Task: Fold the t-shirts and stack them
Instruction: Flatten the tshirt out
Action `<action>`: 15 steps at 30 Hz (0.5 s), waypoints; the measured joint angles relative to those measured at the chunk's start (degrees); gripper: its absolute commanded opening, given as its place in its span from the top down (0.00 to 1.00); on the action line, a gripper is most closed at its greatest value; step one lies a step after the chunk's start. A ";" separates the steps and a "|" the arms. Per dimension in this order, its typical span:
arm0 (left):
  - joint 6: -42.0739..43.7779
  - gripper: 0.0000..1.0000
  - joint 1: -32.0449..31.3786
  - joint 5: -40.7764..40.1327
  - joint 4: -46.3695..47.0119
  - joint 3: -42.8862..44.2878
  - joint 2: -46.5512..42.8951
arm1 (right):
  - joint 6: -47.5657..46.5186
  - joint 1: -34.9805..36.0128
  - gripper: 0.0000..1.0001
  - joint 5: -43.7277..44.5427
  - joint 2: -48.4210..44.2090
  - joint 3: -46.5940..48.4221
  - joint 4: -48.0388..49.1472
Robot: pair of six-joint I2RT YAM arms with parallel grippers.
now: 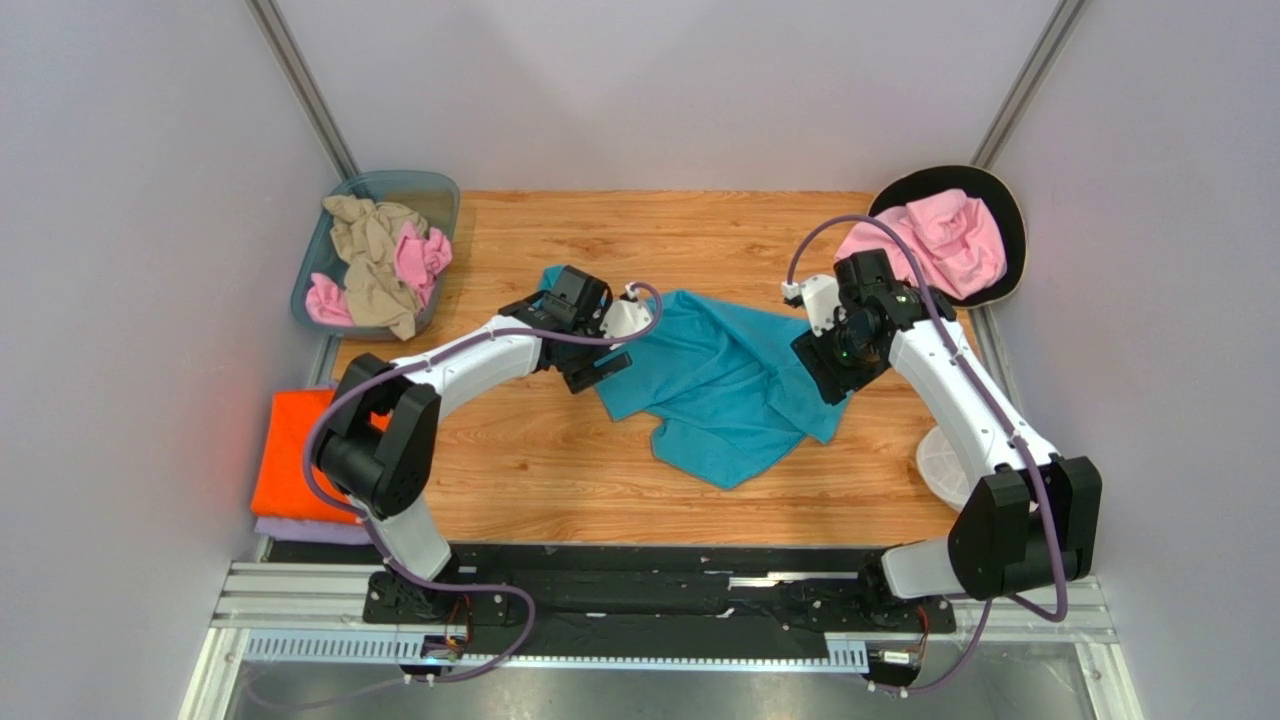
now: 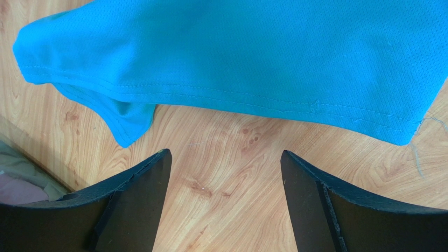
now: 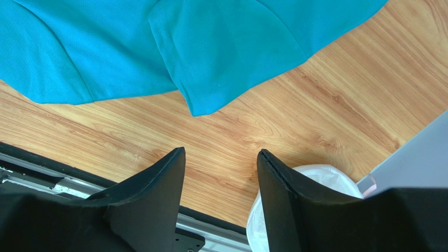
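The left gripper (image 2: 225, 157) is held spread above bare wood, with nothing between its fingers. The hem of the teal t-shirt (image 2: 236, 52) is seen just beyond it. The right gripper (image 3: 221, 155) is spread and empty too, near a corner of the same shirt. This shirt is laid rumpled on the middle of the table (image 1: 571, 465). At the left edge, the orange t-shirt (image 1: 301, 443) is stacked on the lavender t-shirt (image 1: 308, 531).

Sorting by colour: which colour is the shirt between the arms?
The t-shirt is teal; left wrist view.
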 measured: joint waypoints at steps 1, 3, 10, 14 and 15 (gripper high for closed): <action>0.00 0.15 -0.09 0.00 0.00 0.00 0.00 | -0.02 0.00 0.43 -0.02 -0.07 0.00 -0.04; 0.02 0.15 -0.22 -0.02 0.00 0.00 0.00 | -0.20 0.00 0.43 -0.24 -0.04 -0.02 -0.02; 0.04 0.15 -0.24 -0.33 0.00 0.00 0.00 | -1.60 1.09 0.44 -1.62 0.94 -3.72 1.62; 0.20 0.15 -0.26 -0.63 0.00 0.00 0.00 | -3.43 1.97 0.44 -1.44 2.32 -10.19 3.50; 0.24 0.15 -0.26 -0.68 0.00 0.00 0.00 | -3.89 2.08 0.45 -1.42 2.71 -11.34 3.93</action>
